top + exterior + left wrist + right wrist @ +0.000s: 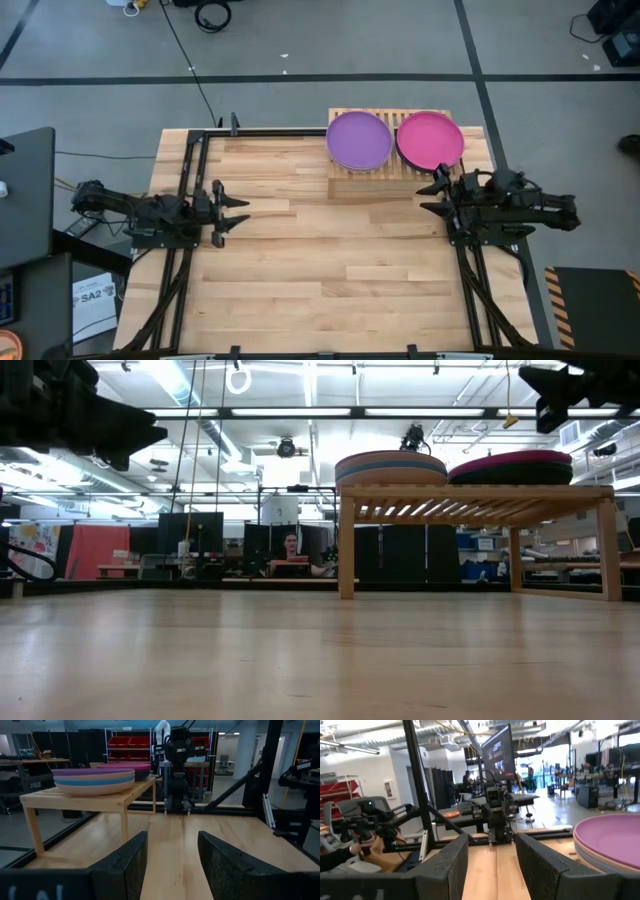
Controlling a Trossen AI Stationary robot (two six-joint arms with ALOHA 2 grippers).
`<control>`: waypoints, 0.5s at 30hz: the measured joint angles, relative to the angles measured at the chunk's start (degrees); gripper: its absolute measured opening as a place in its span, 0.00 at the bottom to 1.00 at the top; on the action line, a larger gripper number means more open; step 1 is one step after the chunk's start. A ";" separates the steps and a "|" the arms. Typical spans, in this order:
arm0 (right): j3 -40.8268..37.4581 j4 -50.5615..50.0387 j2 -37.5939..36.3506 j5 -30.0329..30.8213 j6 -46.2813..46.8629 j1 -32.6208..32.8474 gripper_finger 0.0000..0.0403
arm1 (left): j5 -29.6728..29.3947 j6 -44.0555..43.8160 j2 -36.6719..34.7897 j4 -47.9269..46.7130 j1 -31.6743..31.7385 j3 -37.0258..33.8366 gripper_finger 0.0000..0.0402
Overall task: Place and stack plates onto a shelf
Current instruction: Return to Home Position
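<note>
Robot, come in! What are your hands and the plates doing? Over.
Left gripper open, empty, table's left. Right gripper open, empty, by shelf. On shelf: purple plate and pink plate top two stacks. Nothing in the way.

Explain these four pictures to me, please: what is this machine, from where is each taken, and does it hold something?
This is a robot with two arms at a wooden table. One picture looks down from above, one looks level across the tabletop, and two come from cameras on the wrists. The left arm and the right arm hang at opposite sides; both pairs of jaws are open and hold nothing. On the low slatted shelf sit two stacks of plates: one topped by a purple plate, one by a pink plate.
</note>
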 joint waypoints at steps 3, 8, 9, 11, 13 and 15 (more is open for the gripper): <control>-2.33 2.56 0.00 0.22 -0.28 -0.09 0.43 | -0.05 0.37 -0.02 2.50 0.05 -1.62 0.45; -4.35 3.18 0.00 2.75 -0.43 -0.33 0.43 | -0.06 4.87 0.00 3.36 2.17 -1.61 0.45; -4.65 3.16 0.00 3.05 -0.68 -0.33 0.43 | -0.04 5.75 0.00 3.48 2.95 -1.61 0.45; -5.29 3.56 0.00 3.42 -1.39 -0.33 0.43 | -0.09 7.14 0.00 3.40 4.87 -1.61 0.45; -6.00 4.24 0.00 3.56 -1.90 -0.33 0.43 | -0.07 7.99 0.00 3.45 6.95 -1.61 0.45; -6.84 4.97 0.00 3.60 -2.10 -0.33 0.43 | 0.02 7.94 0.00 3.42 9.14 -1.61 0.45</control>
